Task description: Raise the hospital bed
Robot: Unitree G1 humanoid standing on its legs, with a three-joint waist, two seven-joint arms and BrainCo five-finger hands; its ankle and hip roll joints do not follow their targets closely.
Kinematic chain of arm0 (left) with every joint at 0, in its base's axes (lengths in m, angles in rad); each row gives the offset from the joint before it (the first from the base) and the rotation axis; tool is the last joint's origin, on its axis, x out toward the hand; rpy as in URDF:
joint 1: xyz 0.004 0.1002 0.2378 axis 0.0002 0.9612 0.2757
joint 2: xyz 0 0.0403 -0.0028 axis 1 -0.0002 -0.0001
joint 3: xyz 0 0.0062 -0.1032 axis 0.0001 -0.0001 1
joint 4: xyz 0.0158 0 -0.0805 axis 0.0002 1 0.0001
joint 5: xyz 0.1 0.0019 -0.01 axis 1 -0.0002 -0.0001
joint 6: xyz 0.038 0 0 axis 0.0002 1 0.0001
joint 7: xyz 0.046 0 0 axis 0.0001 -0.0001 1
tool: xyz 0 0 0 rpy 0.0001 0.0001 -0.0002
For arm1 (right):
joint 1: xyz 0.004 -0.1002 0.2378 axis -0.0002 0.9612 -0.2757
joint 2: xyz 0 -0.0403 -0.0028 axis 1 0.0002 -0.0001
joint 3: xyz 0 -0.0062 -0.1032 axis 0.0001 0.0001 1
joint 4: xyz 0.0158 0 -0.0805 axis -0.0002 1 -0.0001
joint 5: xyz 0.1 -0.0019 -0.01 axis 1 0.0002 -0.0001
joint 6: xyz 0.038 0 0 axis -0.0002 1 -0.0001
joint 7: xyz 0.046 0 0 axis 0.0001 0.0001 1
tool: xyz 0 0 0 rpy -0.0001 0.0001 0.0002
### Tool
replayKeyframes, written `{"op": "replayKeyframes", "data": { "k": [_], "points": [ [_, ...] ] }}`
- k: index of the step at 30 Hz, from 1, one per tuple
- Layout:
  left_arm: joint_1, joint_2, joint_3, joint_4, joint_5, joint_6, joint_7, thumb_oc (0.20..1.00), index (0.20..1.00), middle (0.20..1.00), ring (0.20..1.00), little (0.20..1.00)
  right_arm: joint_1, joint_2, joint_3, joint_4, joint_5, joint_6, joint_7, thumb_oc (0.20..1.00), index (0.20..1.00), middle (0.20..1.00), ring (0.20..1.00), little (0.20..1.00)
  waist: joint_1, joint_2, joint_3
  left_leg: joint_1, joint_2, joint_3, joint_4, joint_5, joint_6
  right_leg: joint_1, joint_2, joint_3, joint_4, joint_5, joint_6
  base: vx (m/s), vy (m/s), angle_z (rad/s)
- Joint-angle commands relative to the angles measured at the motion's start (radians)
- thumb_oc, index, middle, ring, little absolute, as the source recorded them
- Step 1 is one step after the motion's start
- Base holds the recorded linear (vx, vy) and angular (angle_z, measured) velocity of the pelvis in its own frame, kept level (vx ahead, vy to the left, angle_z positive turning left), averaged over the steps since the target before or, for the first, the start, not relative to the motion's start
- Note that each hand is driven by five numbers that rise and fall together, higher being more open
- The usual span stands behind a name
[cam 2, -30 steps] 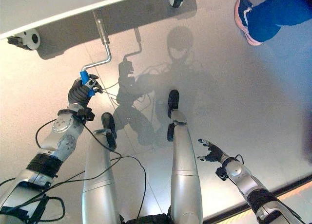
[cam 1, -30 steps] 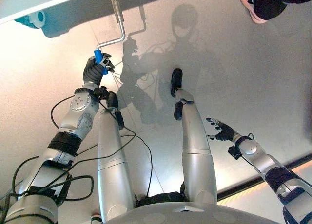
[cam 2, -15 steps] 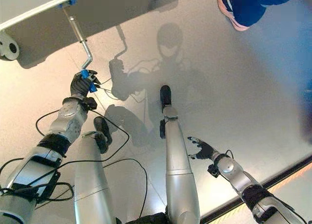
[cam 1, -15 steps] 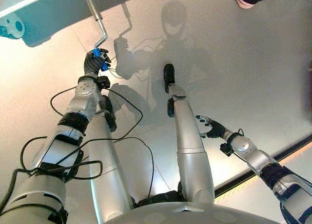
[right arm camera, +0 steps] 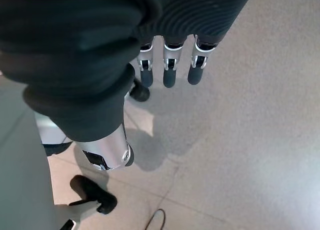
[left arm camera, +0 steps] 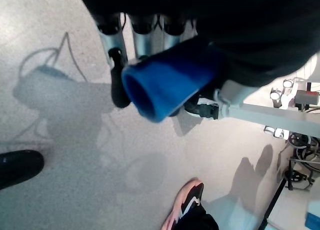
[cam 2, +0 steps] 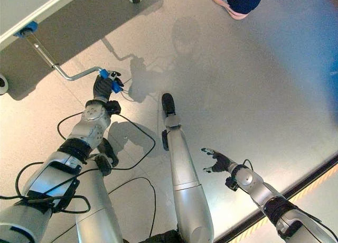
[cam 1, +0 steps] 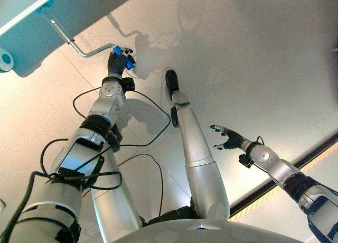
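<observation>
Below bed (cam 2: 31,13): left hand (cam 2: 103,86) clasps crank handle (cam 2: 110,74); right hand (cam 2: 219,161) splayed, empty; shoe (cam 2: 227,2) nearby.

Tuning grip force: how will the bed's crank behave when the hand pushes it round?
The crank looks like a bent metal rod, so probably stiff. Its blue grip, held in the left hand, looks smooth and may slip.

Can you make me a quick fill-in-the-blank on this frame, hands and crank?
1. The left hand is curled round the crank's ____ grip.
2. The crank's bent metal rod runs from that grip up to the underside of the ____.
3. The right hand holds ____, its fingers spread over the floor.
4. A person's ____ stands on the floor at the far edge.

Missing words: blue; bed; nothing; shoe
</observation>
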Motion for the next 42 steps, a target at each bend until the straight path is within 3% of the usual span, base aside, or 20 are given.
{"op": "replayKeyframes", "data": {
  "k": [1, 5, 9, 10, 13, 14, 15, 20, 24, 30, 38, 39, 40, 41, 42],
  "points": [
    [-0.034, -0.062, -0.178, -0.255, 0.04, -0.075, -0.095, 0.2, 0.2, 0.2, 0.2, 0.2, -0.004, -0.042, 0.019, 0.004, -0.029, 0.018, -0.019, 1.0, 1.0, 1.0, 1.0, 1.0, 0.01, -0.056, -0.002, 0.054, 0.002, -0.016, -0.167, 0.209, 0.02, 0.017, -0.078, 0.072, -0.037, -0.002, 0.085, -0.03, -0.037, 0.02],
    [-0.003, -0.024, -0.19, -0.475, -0.011, -0.104, -0.132, 0.2, 0.2, 0.2, 0.2, 0.2, 0.018, -0.04, -0.014, 0.042, -0.065, 0.016, -0.039, 1.0, 1.0, 1.0, 1.0, 1.0, 0.032, -0.013, -0.002, 0.127, -0.007, -0.011, -0.287, 0.236, 0.012, 0.058, -0.08, 0.057, -0.084, -0.007, 0.086, -0.03, -0.024, 0.07],
    [0.029, -0.006, -0.184, -0.549, -0.031, -0.106, -0.146, 0.2, 0.2, 0.2, 0.2, 0.2, 0.038, -0.03, -0.029, 0.068, -0.075, 0.015, -0.043, 1.0, 1.0, 1.0, 1.0, 1.0, 0.041, 0.004, -0.002, 0.136, -0.013, -0.016, -0.298, 0.242, 0.009, 0.066, -0.084, 0.053, -0.084, -0.009, 0.086, 0.0, -0.007, 0.01],
    [0.069, 0.035, -0.164, -0.623, -0.031, -0.107, -0.157, 0.2, 0.2, 0.2, 0.2, 0.2, 0.058, -0.015, -0.048, 0.115, -0.08, 0.014, -0.05, 1.0, 1.0, 1.0, 1.0, 1.0, 0.058, 0.026, -0.002, 0.147, -0.018, -0.024, -0.309, 0.246, 0.01, 0.078, -0.09, 0.048, -0.082, -0.015, 0.086, -0.01, -0.019, 0.13],
    [0.119, 0.077, -0.137, -0.712, -0.044, -0.107, -0.172, 0.2, 0.2, 0.2, 0.2, 0.2, 0.075, -0.001, -0.064, 0.144, -0.077, 0.013, -0.051, 1.0, 1.0, 1.0, 1.0, 1.0, 0.074, 0.046, -0.002, 0.155, -0.025, -0.03, -0.312, 0.246, 0.01, 0.095, -0.098, 0.04, -0.079, -0.019, 0.085, 0.0, -0.021, 0.18],
    [0.186, 0.136, -0.112, -0.809, -0.072, -0.104, -0.196, 0.2, 0.2, 0.2, 0.2, 0.2, 0.1, 0.013, -0.089, 0.175, -0.071, 0.012, -0.052, 1.0, 1.0, 1.0, 1.0, 1.0, 0.092, 0.064, -0.002, 0.163, -0.032, -0.037, -0.315, 0.246, 0.009, 0.113, -0.108, 0.031, -0.077, -0.024, 0.085, -0.08, -0.025, 0.21],
    [0.195, 0.167, -0.089, -0.852, -0.08, -0.103, -0.206, 0.2, 0.2, 0.2, 0.2, 0.2, 0.096, 0.016, -0.107, 0.181, -0.07, 0.011, -0.052, 1.0, 1.0, 1.0, 1.0, 1.0, 0.097, 0.07, -0.002, 0.133, -0.038, -0.036, -0.326, 0.28, 0.012, 0.09, -0.113, 0.034, -0.097, 0.014, 0.084, -0.08, -0.03, 0.25],
    [0.346, 0.295, 0.002, -0.999, -0.133, -0.108, -0.262, 0.2, 0.2, 0.2, 0.2, 0.2, 0.137, 0.042, -0.137, 0.241, -0.061, 0.002, -0.043, 1.0, 1.0, 1.0, 1.0, 1.0, 0.14, 0.091, -0.002, 0.144, -0.052, -0.055, -0.313, 0.271, 0.016, 0.137, -0.147, 0.008, -0.096, 0.003, 0.087, -0.01, 0.019, 0.28],
    [0.476, 0.376, 0.094, -1.049, -0.171, -0.117, -0.288, 0.2, 0.2, 0.2, 0.2, 0.2, 0.162, 0.059, -0.147, 0.247, -0.056, -0.007, -0.029, 1.0, 1.0, 1.0, 1.0, 1.0, 0.166, 0.087, -0.002, 0.142, -0.063, -0.076, -0.284, 0.254, 0.022, 0.164, -0.167, -0.009, -0.092, -0.004, 0.087, 0.01, 0.048, 0.21],
    [0.632, 0.409, 0.206, -1.042, -0.166, -0.13, -0.281, 0.2, 0.2, 0.2, 0.2, 0.2, 0.184, 0.079, -0.155, 0.249, -0.042, -0.018, -0.011, 1.0, 1.0, 1.0, 1.0, 1.0, 0.199, 0.08, -0.002, 0.128, -0.078, -0.099, -0.262, 0.241, 0.029, 0.193, -0.193, -0.037, -0.102, -0.003, 0.091, 0.01, 0.058, 0.09],
    [0.693, 0.37, 0.248, -0.906, -0.104, -0.116, -0.238, 0.2, 0.2, 0.2, 0.2, 0.2, 0.182, 0.077, -0.149, 0.228, -0.034, -0.018, -0.008, 1.0, 1.0, 1.0, 1.0, 1.0, 0.215, 0.062, -0.002, 0.085, -0.091, -0.123, -0.22, 0.228, 0.033, 0.187, -0.2, -0.052, -0.102, -0.008, 0.091, 0.02, 0.06, 0.05],
    [0.713, 0.349, 0.262, -0.821, -0.069, -0.12, -0.212, 0.2, 0.2, 0.2, 0.2, 0.2, 0.191, 0.076, -0.142, 0.223, -0.03, -0.019, -0.006, 1.0, 1.0, 1.0, 1.0, 1.0, 0.218, 0.049, -0.002, 0.103, -0.084, -0.127, -0.19, 0.185, 0.034, 0.206, -0.195, -0.054, -0.081, -0.046, 0.093, 0.08, 0.073, 0.03],
    [0.705, 0.328, 0.271, -0.784, -0.056, -0.124, -0.193, 0.2, 0.2, 0.2, 0.2, 0.2, 0.186, 0.074, -0.141, 0.215, -0.028, -0.019, -0.007, 1.0, 1.0, 1.0, 1.0, 1.0, 0.215, 0.041, -0.002, 0.092, -0.084, -0.128, -0.179, 0.178, 0.036, 0.197, -0.194, -0.052, -0.077, -0.047, 0.093, 0.0, 0.071, -0.01],
    [0.687, 0.329, 0.275, -0.784, -0.055, -0.124, -0.192, 0.2, 0.2, 0.2, 0.2, 0.2, 0.17, 0.073, -0.149, 0.214, -0.028, -0.019, -0.007, 1.0, 1.0, 1.0, 1.0, 1.0, 0.211, 0.038, -0.002, 0.058, -0.09, -0.127, -0.188, 0.212, 0.038, 0.167, -0.197, -0.047, -0.096, -0.01, 0.089, 0.0, 0.067, -0.04],
    [0.689, 0.309, 0.276, -0.716, -0.019, -0.115, -0.173, 0.2, 0.2, 0.2, 0.2, 0.2, 0.178, 0.065, -0.14, 0.194, -0.026, -0.02, -0.005, 1.0, 1.0, 1.0, 1.0, 1.0, 0.208, 0.019, -0.002, 0.071, -0.081, -0.13, -0.148, 0.162, 0.04, 0.181, -0.187, -0.045, -0.071, -0.051, 0.092, 0.0, 0.065, -0.03]
  ]
}}
